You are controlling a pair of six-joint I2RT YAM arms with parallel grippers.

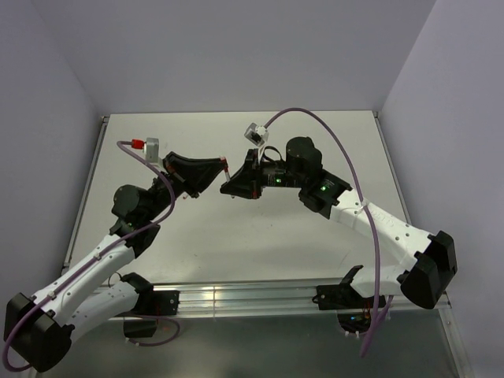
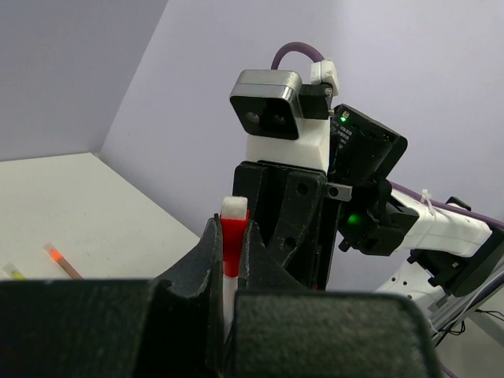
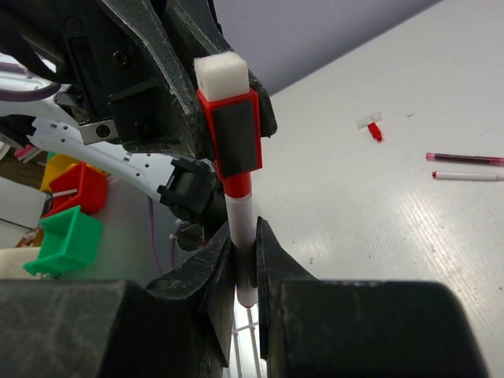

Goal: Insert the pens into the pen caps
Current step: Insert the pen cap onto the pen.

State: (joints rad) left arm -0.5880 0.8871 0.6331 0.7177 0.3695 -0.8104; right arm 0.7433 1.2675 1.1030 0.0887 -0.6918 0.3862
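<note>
Claws meeting high over the middle of the white table (image 1: 197, 236), tip to tip. Left claw (image 2: 231, 242) closed tight on a red cap (image 3: 231, 130) with a white end, cap standing up between the two black fingers. Right claw (image 3: 246, 253) closed tight on a white pen (image 3: 240, 206) with a red neck, pen standing straight up out of the fingers. Pen right under the cap and in one line with it, red neck touching the open end of the cap. Cannot tell how far in. Both held up in the air, well off the table.

Down on the table, past the right claw: a small red cap (image 3: 373, 128) with a pale clip, lying alone. Near it, a dark red pen (image 3: 465, 158) and a thin white pen (image 3: 468, 176) with a red tip, side by side, not touching. Past the left claw, on the table too: an orange pen (image 2: 61, 261) lying flat, and just beside it a yellow pen (image 2: 9, 272), mostly hidden behind the claw. Purple cable (image 1: 352, 177) looping high over the right arm.
</note>
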